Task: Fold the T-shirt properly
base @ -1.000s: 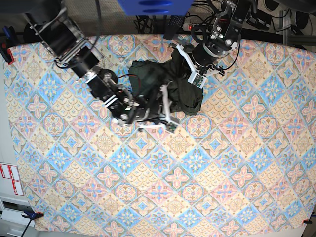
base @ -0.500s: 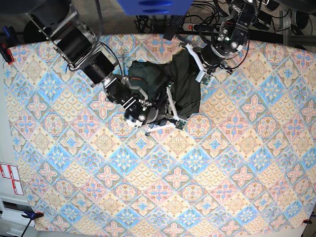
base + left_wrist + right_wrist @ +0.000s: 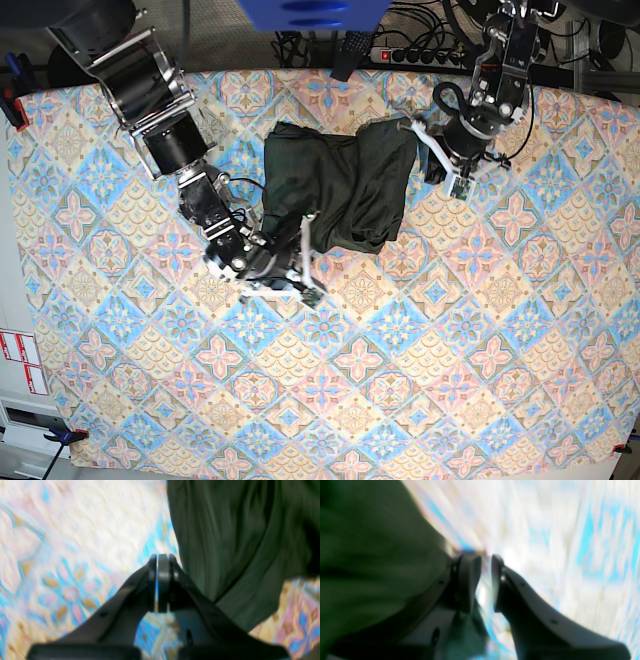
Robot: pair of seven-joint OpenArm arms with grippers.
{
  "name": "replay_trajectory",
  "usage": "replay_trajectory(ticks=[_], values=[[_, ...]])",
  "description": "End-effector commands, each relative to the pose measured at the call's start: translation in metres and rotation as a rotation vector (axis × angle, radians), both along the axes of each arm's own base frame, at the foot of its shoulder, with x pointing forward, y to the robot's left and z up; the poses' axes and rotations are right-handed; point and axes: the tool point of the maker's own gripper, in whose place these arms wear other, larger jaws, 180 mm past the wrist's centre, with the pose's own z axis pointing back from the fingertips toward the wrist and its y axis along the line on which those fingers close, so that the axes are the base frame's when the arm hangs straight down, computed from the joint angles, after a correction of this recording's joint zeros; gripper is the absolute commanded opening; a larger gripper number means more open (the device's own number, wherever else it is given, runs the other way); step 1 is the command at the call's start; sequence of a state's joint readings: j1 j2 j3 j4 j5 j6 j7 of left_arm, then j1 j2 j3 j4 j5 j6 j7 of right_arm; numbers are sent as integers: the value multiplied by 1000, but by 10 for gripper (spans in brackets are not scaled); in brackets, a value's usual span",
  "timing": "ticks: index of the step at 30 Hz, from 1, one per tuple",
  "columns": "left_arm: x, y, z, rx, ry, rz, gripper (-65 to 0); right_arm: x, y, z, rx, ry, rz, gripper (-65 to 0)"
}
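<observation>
A: Where does the T-shirt [image 3: 335, 190] sit?

B: Bunched in the far middle of the bench [image 3: 480, 340], on the patterned cloth. Its far edge lies near the bench's far rim; bare cloth spreads wide on the near side and to both ends.

A: And the tools?

B: The left tool [image 3: 160, 580] has its tips pressed together beside the shirt's edge, nothing visibly between them. The right tool [image 3: 483, 580] stands a little apart, the shirt against its outer side, nothing in the gap.

A: Anything unclear?

B: Both wrist views are smeared. From above, folds hide the sleeves, and the right tool's tips blend into the hem.
</observation>
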State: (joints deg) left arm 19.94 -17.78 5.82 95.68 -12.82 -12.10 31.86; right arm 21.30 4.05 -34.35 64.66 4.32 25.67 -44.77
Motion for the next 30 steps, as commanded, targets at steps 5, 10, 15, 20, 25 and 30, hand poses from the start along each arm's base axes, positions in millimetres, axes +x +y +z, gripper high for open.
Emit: replay_trajectory(ticks=[5, 10, 15, 20, 25, 30], values=[[16, 3, 31, -13, -101, 10, -650, 20, -10, 19, 2, -69, -11, -534], [-2, -17, 58, -43, -145, -38, -650, 20, -28, 9, -31, -50, -28, -534], [-31, -63, 51, -108, -89, -144, -650, 15, -38, -6, -57, -10, -43, -535], [-55, -89, 25, -135, 2, -208, -650, 7, -50, -22, -86, 39, -60, -536], [-57, -86, -5, -121, 70, -186, -650, 2, -55, -29, -98, 59, -63, -537], [-51, -71, -30, -80, 119, -167, -650, -21, -73, -48, -134, 105, -68, -586]])
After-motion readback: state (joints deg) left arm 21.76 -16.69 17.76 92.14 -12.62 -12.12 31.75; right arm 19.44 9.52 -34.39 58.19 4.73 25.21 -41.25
